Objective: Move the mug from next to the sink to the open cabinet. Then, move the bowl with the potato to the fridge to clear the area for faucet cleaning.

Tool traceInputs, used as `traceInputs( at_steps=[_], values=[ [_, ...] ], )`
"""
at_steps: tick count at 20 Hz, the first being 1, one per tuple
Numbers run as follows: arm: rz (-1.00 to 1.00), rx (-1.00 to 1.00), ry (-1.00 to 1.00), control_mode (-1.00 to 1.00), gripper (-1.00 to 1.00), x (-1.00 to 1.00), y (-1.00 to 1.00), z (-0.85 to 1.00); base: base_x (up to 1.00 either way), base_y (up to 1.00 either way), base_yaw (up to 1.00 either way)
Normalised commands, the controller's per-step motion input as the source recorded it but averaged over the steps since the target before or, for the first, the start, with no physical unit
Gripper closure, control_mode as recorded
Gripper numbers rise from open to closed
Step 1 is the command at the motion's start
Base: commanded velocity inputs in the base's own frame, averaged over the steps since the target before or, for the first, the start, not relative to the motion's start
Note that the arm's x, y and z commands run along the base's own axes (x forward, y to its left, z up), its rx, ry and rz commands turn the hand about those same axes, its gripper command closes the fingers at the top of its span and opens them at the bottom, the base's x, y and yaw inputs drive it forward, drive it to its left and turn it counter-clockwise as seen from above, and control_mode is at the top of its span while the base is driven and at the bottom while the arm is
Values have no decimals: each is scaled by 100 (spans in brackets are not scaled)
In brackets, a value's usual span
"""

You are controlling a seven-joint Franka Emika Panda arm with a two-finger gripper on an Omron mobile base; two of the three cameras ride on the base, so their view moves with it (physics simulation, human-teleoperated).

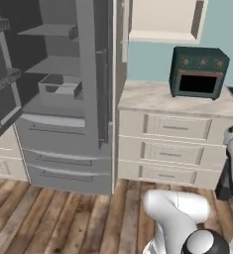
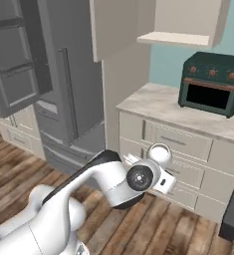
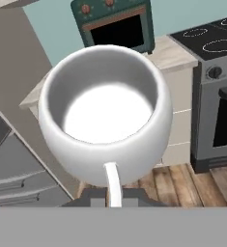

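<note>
We carry the mug (image 3: 105,128) upright by its handle in our clenched gripper (image 3: 112,193), low in front of the worktop (image 2: 158,107), while the open cabinet (image 2: 175,37) sits well above and ahead, over the toaster oven (image 2: 210,82).

White mug (image 3: 105,120) (green toaster oven (image 1: 198,72)).

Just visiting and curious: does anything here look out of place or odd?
The fridge stands with a door swung wide open. The tool holds a mug by its handle, out over the floor. The mug looks empty, nothing spilled.
</note>
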Motion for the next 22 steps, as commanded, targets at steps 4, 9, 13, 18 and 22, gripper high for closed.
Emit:
traceInputs(
  at_steps=[4,9,13,18,22],
  values=[
    [0,0,0,100,100,0,0,0,100,55,-31],
    [0,0,0,100,100,0,0,0,100,31,-27],
    [0,0,0,100,100,0,0,0,91,-31,-14],
    [0,0,0,100,100,0,0,0,31,-21,0],
    [0,0,0,100,100,0,0,0,4,-1,0]
  ],
)
